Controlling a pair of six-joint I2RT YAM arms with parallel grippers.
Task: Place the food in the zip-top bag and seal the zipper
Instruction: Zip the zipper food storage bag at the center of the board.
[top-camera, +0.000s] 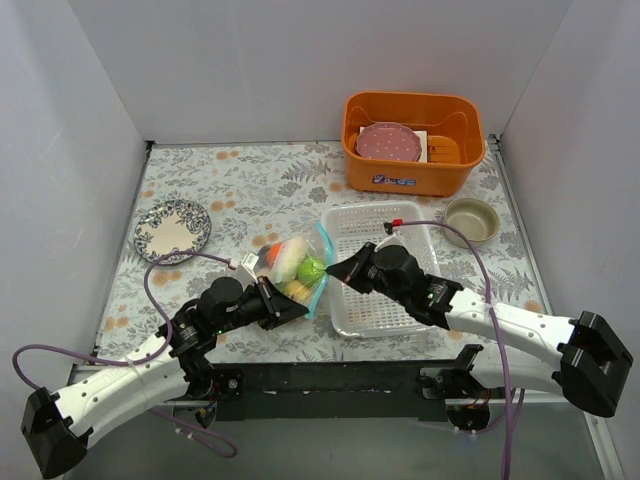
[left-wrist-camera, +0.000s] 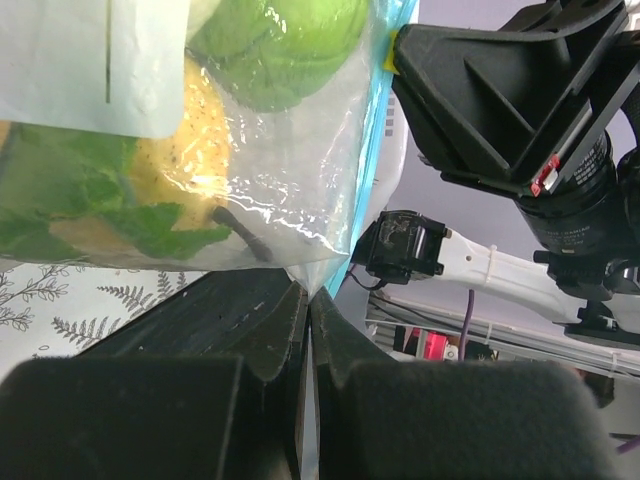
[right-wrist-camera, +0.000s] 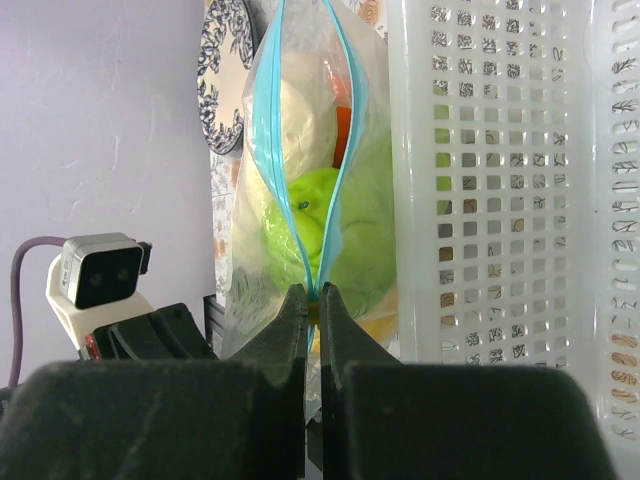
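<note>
The zip-top bag (top-camera: 292, 268) lies crinkled between my two grippers, left of the tray. Food shows through it: a green pepper (top-camera: 312, 268), a yellow lemon (top-camera: 295, 290) and a white piece (top-camera: 284, 258). My left gripper (left-wrist-camera: 309, 300) is shut on the bag's near corner, just beside the zipper (left-wrist-camera: 375, 130). My right gripper (right-wrist-camera: 321, 295) is shut on the light blue zipper (right-wrist-camera: 335, 190). Beyond its jaws the two strips stand apart, and the green pepper (right-wrist-camera: 318, 215) shows in the gap. From above, the right gripper (top-camera: 334, 272) is at the bag's right edge and the left gripper (top-camera: 300, 308) at its near end.
A clear perforated tray (top-camera: 385, 300) sits right against the bag, under my right arm. At the back right stands an orange bin (top-camera: 410, 170) holding a pink plate (top-camera: 389, 142). A small bowl (top-camera: 471, 218) is at the right and a patterned plate (top-camera: 172, 228) at the left.
</note>
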